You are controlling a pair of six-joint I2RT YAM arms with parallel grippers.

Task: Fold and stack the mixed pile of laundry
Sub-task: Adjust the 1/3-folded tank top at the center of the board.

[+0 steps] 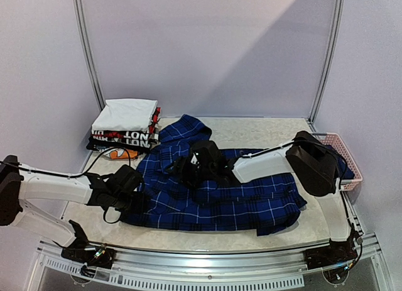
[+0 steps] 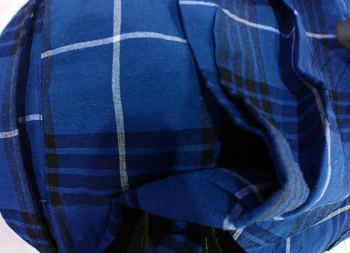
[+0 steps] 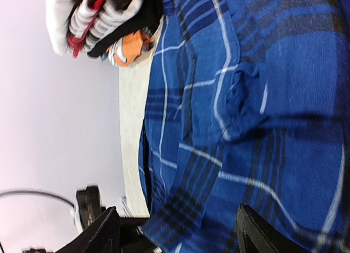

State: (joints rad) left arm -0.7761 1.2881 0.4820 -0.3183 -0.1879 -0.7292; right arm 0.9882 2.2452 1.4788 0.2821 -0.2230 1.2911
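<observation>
The dark-blue plaid shirt [image 1: 220,193] of the mixed laundry pile lies spread across the middle of the table. My left gripper [image 1: 139,202] is at the shirt's left edge. In the left wrist view the plaid cloth [image 2: 126,100] fills the frame, and a bunched fold sits between the dark fingers [image 2: 139,236] of the left gripper [image 2: 175,231], which is partly open. My right gripper [image 1: 187,167] hangs over the shirt's upper middle. In its own view the right gripper [image 3: 178,231] stands wide open, with plaid cloth [image 3: 246,100] beneath and between the fingers.
A stack of folded white and black garments [image 1: 125,124] sits at the back left, with an orange item [image 1: 119,154] by its foot. A pink lattice basket [image 1: 347,154] stands at the right edge, partly hidden by the right arm. Walls close in behind and on both sides.
</observation>
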